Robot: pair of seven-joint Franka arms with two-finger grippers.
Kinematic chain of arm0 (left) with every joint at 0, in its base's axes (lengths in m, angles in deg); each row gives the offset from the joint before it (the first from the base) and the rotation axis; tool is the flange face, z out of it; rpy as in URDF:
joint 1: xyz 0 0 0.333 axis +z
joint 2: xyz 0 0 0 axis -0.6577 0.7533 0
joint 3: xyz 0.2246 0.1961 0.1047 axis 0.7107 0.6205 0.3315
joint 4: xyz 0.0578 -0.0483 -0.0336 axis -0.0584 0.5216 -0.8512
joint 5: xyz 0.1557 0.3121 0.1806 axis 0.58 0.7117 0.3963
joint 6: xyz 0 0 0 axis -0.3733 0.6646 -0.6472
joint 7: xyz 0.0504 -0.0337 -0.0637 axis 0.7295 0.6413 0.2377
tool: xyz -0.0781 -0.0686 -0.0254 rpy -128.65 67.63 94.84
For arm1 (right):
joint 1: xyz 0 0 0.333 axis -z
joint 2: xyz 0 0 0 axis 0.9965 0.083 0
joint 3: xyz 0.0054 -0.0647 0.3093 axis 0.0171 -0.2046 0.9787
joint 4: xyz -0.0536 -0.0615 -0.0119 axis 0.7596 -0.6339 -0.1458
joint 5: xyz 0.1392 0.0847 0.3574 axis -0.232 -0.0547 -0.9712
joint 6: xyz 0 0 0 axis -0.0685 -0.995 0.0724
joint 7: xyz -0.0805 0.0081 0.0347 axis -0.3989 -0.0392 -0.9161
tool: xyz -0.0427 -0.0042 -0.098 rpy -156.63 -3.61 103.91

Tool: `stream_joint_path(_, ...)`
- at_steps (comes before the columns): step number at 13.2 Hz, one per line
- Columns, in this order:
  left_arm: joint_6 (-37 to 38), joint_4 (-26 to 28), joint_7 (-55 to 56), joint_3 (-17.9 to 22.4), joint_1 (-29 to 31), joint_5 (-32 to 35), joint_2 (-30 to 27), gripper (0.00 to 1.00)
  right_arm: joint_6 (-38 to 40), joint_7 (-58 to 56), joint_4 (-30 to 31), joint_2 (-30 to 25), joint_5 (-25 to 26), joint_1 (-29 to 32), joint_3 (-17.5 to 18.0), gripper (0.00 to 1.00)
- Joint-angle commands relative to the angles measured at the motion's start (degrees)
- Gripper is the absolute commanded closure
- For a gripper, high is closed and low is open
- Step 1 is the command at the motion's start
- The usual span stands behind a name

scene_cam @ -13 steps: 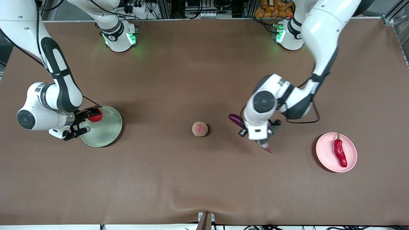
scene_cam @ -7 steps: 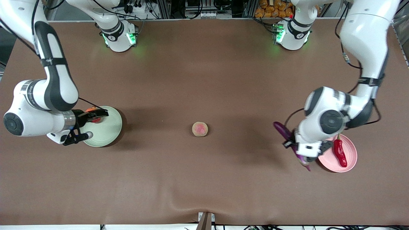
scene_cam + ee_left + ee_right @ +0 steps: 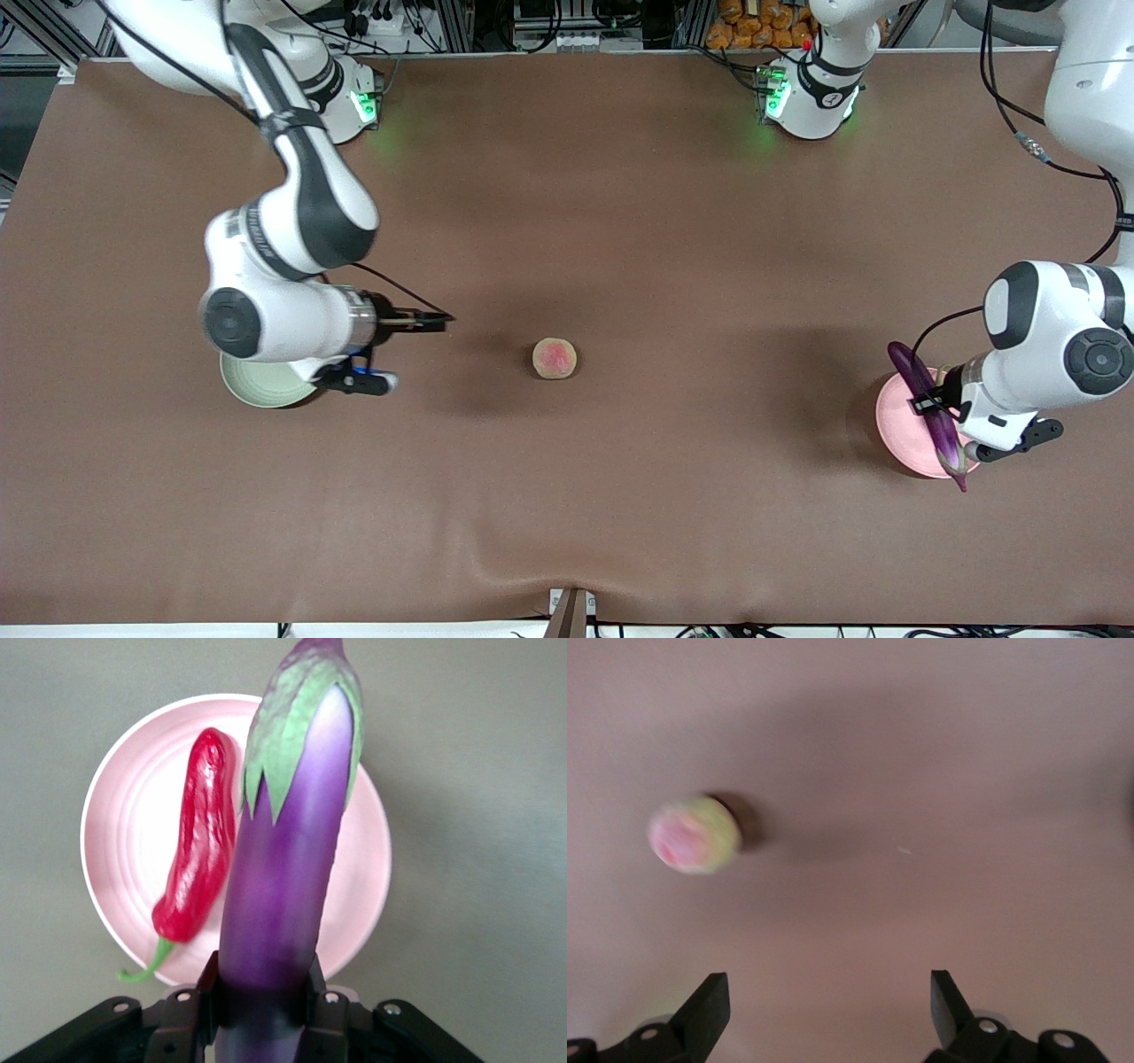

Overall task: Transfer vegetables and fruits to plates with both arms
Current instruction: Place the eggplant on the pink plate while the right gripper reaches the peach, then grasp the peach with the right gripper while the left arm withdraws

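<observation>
- The left gripper (image 3: 941, 406) is clamped on the purple eggplant (image 3: 926, 412), holding it in the air over the pale pink plate (image 3: 895, 421) at the left arm's end of the table.
- In the left wrist view the 2 fingers (image 3: 199, 1005) pinch the eggplant (image 3: 283, 877) near its middle; its green-capped stem end points away from the gripper (image 3: 264, 1014), out across the pink plate (image 3: 120, 828).
- The red chili pepper (image 3: 197, 850) lies on the plate beside the held eggplant, below it, its green stem curling toward the plate's rim.
- The right gripper (image 3: 403, 350) hangs over bare table just beside the pale green plate (image 3: 257, 390), on that plate's side toward the table's middle; its 2 fingers are spread wide with nothing between them.
- The right wrist view shows the same gripper (image 3: 828, 1005), its fingertips (image 3: 709, 1005) apart over the brown cloth.
- The tan-green fruit with a pink patch (image 3: 555, 358) sits on the table ahead of the right gripper, well apart from it; in the right wrist view the fruit (image 3: 694, 834) is clear of the fingertips.
- The green plate is mostly hidden under the right arm's wrist, so I cannot tell what lies on it.
</observation>
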Motion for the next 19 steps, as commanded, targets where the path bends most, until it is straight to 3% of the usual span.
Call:
stream_joint_path(1,-1.98,-0.70,-1.15,-0.60,0.47,1.77,2.00,1.00,-9.68,9.48,-4.97,6.51,-1.78,-6.62,-0.67,0.00)
stream_joint_path(3,-2.25,-2.27,-1.16,-0.60,0.48,1.68,3.49,1.00,-17.71,14.58,-4.97,9.59,-1.69,-10.24,-0.75,0.00)
stream_joint_path(5,-2.33,-3.16,-1.59,-0.42,0.65,1.68,4.64,0.96,-19.32,15.57,-4.97,10.13,-1.69,-10.78,-0.75,0.00)
stream_joint_path(6,-2.34,-3.16,-2.12,0.10,0.65,1.59,4.65,0.81,-19.32,15.57,-4.88,10.39,-1.34,-11.04,-0.84,0.00)
stream_joint_path(9,-2.51,-3.25,-3.97,0.63,0.83,1.42,4.38,0.00,-25.78,18.54,-4.27,11.09,-0.47,-13.93,-1.28,0.00)
stream_joint_path(12,-2.34,-4.64,-3.79,0.46,1.35,0.80,3.16,0.00,-28.28,21.02,-4.18,12.41,2.95,-14.82,-1.28,0.00)
stream_joint_path(16,0.20,-4.65,-4.31,-0.24,1.80,-1.21,-4.03,0.00,-28.11,24.09,-2.87,13.91,12.27,-15.88,-1.28,0.00)
stream_joint_path(19,5.47,-5.35,-7.39,-1.03,1.80,-6.74,-11.24,0.00,-28.98,25.76,-2.51,13.99,12.54,-16.58,-1.28,0.00)
